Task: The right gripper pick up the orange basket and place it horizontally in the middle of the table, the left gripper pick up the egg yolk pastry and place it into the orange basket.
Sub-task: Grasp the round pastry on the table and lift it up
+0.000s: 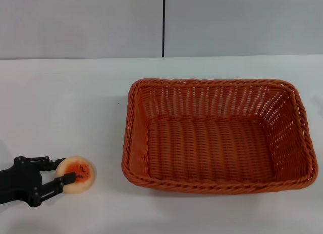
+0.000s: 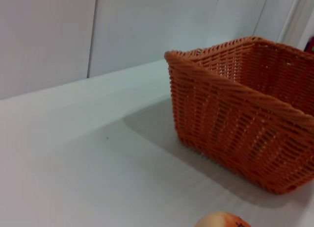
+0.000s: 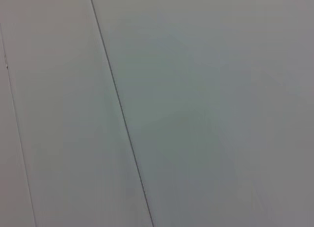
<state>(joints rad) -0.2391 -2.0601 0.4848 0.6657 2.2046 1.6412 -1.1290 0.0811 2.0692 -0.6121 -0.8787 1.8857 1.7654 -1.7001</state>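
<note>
The orange basket (image 1: 218,138) lies lengthwise on the white table (image 1: 65,102), right of centre, open side up and empty. The left wrist view shows one of its corners (image 2: 235,114). The egg yolk pastry (image 1: 79,177) is low at the table's front left, tipped on edge with its glazed top facing the head camera. My left gripper (image 1: 64,172) reaches in from the left edge, and its black fingers (image 1: 50,166) press on the pastry's left part. Only the pastry's top edge (image 2: 223,221) shows in the left wrist view. My right gripper is out of view, and its wrist camera shows only a plain grey panel.
A grey wall (image 1: 161,21) with a vertical seam stands behind the table's far edge. Bare tabletop stretches between the pastry and the basket's left rim (image 1: 129,128).
</note>
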